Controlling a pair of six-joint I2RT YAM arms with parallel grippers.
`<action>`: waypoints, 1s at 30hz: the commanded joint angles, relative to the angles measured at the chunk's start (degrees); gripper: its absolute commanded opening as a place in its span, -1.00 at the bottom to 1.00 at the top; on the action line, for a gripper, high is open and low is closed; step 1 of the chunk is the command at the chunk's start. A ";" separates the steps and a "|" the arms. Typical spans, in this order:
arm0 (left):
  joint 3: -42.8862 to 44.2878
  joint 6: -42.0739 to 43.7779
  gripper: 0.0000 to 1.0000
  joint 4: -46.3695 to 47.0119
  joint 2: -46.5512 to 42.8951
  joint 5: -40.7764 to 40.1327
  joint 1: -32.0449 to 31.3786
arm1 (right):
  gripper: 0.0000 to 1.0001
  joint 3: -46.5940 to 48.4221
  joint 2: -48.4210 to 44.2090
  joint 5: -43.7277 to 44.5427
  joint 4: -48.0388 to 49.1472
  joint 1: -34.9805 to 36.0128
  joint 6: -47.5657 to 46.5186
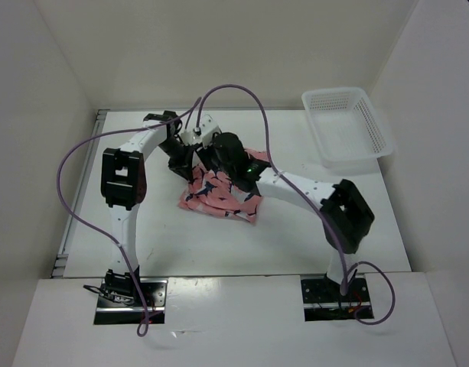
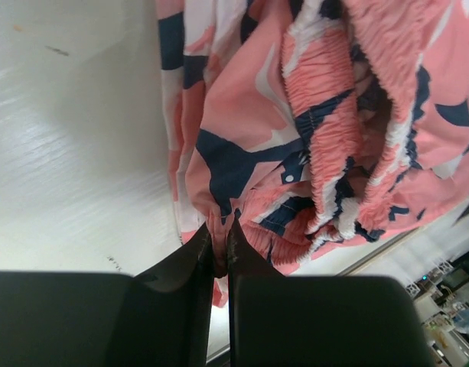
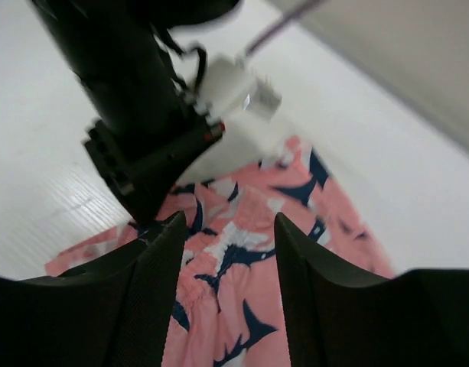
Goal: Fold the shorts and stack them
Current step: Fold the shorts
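The left gripper [image 2: 219, 243] has its two dark fingers pinched tight on a fold of the pink, shark-printed shorts [image 2: 295, 138], which bunch up just beyond its tips. The right gripper [image 3: 228, 229] hovers with fingers spread wide, the shorts lying below and ahead. It seems clear of the fabric, though the view is blurred.

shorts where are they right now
The shorts lie mid-table in the top view, left of the white basket at the far right corner, one edge pinched in the left tool.
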 commanded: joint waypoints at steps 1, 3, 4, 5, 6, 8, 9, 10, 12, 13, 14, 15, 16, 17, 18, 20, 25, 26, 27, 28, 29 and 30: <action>1.54 0.21 -0.73 0.01 -1.27 5.35 0.27 | 0.13 3.12 5.55 8.16 0.49 -0.79 12.04; 0.92 0.21 -0.70 0.01 -1.27 6.92 0.27 | 0.15 7.14 9.32 11.85 -1.09 -0.79 14.69; 0.92 0.21 -0.67 0.01 -1.27 6.94 0.27 | 0.15 8.48 12.12 12.64 -2.57 -0.79 15.48; 0.92 0.21 -0.67 0.01 -1.27 7.46 0.27 | 0.15 9.71 13.36 13.26 -3.11 -0.79 16.10; 0.92 0.21 -0.67 0.01 -1.27 7.46 0.27 | 0.17 11.98 14.42 13.96 -3.64 -0.79 16.11; 0.92 0.21 -0.65 0.01 -1.27 7.46 0.27 | 0.17 15.15 17.49 15.45 -7.06 -0.79 17.95; 0.92 0.21 -0.65 0.01 -1.27 7.46 0.27 | 0.17 15.87 18.38 16.50 -8.20 -0.79 17.95; 0.92 0.21 -0.65 -0.51 -1.27 7.46 0.27 | 0.17 15.87 18.99 17.21 -9.60 -0.79 18.91; 0.92 0.21 -0.65 -0.52 -1.27 7.99 0.27 | 0.17 16.40 19.70 17.22 -9.62 -1.31 18.92; 0.92 0.21 -0.65 -0.52 -1.27 7.99 0.27 | 0.17 16.40 19.70 17.22 -9.62 -1.31 18.92; 0.40 0.21 -0.65 -0.52 -1.27 7.99 0.27 | 0.15 16.40 20.23 17.22 -10.84 -1.31 18.92; 0.40 0.21 -0.65 -0.52 -1.27 8.51 0.27 | 0.15 16.40 20.75 17.83 -11.63 -1.31 19.44; 0.40 0.21 -0.65 -0.52 -1.27 8.52 0.27 | 0.15 16.40 20.76 17.83 -12.16 -1.31 19.45; 0.40 0.21 -0.65 -0.52 -1.27 8.52 0.27 | 0.15 15.01 20.76 17.83 -12.17 -1.31 19.45; 0.40 0.21 -0.65 -0.52 -1.27 9.04 0.27 | 0.15 14.47 20.76 17.83 -12.17 -1.31 19.45; 0.40 0.21 -0.62 -0.52 -1.27 9.04 0.27 | 0.15 13.85 20.76 16.26 -12.17 -1.31 20.06; 0.40 0.21 -0.62 -1.04 -0.75 9.04 0.27 | 0.15 13.33 21.81 13.79 -12.17 -1.31 19.28; 0.40 0.21 -0.62 -1.04 -0.75 9.04 0.27 | 0.15 13.33 22.34 14.31 -12.17 -1.31 19.27; 0.40 0.21 -0.60 -1.04 -0.75 9.04 0.27 | 0.15 13.33 22.86 14.84 -11.64 -1.31 18.75; 0.40 0.21 -0.60 -1.04 -0.75 9.04 0.27 | 0.15 13.33 22.87 14.84 -11.64 -1.31 18.74; 0.40 0.21 -0.60 -1.04 -0.75 9.04 0.27 | 0.15 13.33 22.87 14.06 -11.64 -1.31 18.74; 0.40 0.21 -0.60 -1.04 -0.75 9.04 0.27 | 0.15 13.33 23.39 14.05 -12.16 -1.31 18.74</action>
